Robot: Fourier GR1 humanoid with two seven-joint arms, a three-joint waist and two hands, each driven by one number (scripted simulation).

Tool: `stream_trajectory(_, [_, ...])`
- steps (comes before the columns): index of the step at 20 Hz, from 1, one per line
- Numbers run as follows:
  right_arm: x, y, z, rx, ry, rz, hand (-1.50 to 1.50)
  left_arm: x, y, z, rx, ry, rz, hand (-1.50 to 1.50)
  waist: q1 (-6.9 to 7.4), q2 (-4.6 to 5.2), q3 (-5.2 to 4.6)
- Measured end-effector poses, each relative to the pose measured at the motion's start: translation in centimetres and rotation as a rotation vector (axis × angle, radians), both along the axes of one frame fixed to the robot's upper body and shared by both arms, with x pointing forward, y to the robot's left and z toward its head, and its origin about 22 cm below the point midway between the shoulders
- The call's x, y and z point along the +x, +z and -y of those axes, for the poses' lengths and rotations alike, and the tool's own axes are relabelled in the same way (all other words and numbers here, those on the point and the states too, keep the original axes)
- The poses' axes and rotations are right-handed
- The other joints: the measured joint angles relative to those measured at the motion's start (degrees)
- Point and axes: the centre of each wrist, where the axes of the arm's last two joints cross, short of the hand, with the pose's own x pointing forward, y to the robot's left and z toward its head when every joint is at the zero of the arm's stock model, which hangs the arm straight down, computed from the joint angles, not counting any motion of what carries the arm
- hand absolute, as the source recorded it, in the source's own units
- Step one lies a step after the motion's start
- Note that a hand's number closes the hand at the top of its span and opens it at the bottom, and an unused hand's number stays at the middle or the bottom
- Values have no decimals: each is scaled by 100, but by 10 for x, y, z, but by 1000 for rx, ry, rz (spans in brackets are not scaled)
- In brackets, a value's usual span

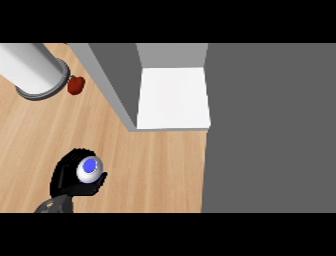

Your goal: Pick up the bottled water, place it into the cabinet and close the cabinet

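**Bottle in hand, cabinet waiting up and to the right**

Head view: low in the left of the frame, the left hand (73, 176) comes in from the bottom edge with its black fingers (66, 165) clenched round the water bottle (88, 169). We look straight down on its blue cap, so the bottle's long axis stands upright, pointing at the camera, with most of its body hidden by the grasp. The hand and bottle sit above the wooden worktop (23, 140).

The cabinet (172, 97) opens in the upper middle of the frame, its white shelf showing between grey walls, and it lies up and to the right of the bottle, well apart. The big grey panel filling the right side looks like the open cabinet door (282, 125).

The right hand shows nowhere. In the upper left stand a white cylinder (25, 67) and a small red object (76, 85), off the line to the shelf.
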Motion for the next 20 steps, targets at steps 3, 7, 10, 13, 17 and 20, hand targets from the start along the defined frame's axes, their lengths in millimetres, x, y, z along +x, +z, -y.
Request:
stream_trajectory(3, [-2,0,0,3,-2,-6,-150,1,-2,14,3,18,23,150,11,-13,11])
stream_trajectory(7, [-2,0,-2,12,-8,-10,-150,7,-2,40,-29,-6,40,150,24,-20,-6])
stream_trajectory(10, [-3,0,-3,14,-4,-11,-150,17,3,57,-71,-31,42,150,15,-27,-21])
stream_trajectory(13, [-4,1,-4,19,7,-19,-150,33,14,72,-101,-62,52,150,19,-27,-34])
stream_trajectory(17, [-5,1,-6,34,1,-22,-150,47,30,91,-109,-87,61,150,16,-34,-40])
stream_trajectory(20, [-2,0,-4,17,2,-13,-150,58,47,108,-112,-113,69,150,31,-31,-42])
